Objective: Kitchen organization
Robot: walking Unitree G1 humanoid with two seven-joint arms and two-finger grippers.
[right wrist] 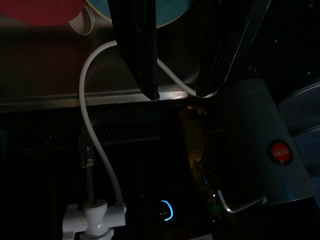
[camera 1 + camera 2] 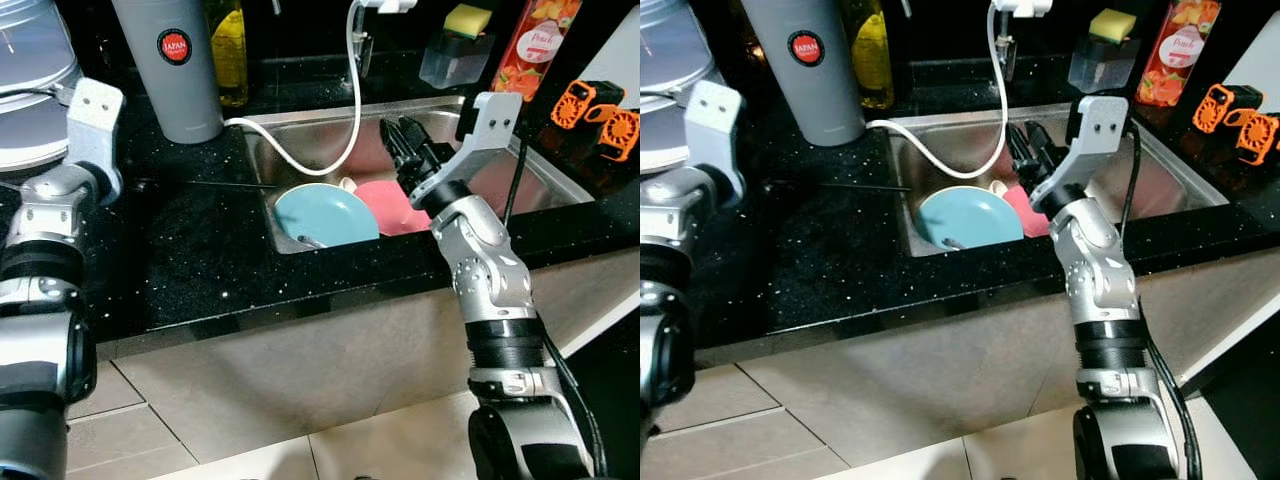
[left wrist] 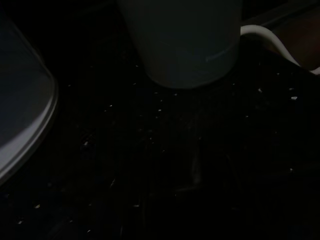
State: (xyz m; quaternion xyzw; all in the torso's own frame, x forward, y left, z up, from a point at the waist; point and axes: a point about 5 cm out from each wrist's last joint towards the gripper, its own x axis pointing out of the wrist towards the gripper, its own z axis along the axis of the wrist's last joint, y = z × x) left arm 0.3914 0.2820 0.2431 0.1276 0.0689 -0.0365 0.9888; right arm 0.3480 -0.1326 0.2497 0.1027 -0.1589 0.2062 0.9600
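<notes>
A blue bowl (image 2: pixel 325 215) with a utensil in it lies in the steel sink (image 2: pixel 300 122), and a pink dish (image 2: pixel 390 207) leans beside it. My right gripper (image 2: pixel 402 140) hovers above the sink just behind the pink dish, touching nothing. Its two black fingers (image 1: pixel 142 50) stand apart and open in the right wrist view, pointing toward the back of the counter. My left arm (image 2: pixel 70 170) rests over the black counter (image 2: pixel 200 250) at the left. The left wrist view is very dark and looks at the base of a grey jug (image 3: pixel 185 45).
A white hose (image 2: pixel 352 100) loops from the tap into the sink. Behind stand the grey jug (image 2: pixel 170 70), a yellow oil bottle (image 2: pixel 230 50), a sponge holder (image 2: pixel 462 40), a red bottle (image 2: pixel 535 45) and orange gadgets (image 2: pixel 600 115). A clear plastic container sits far left.
</notes>
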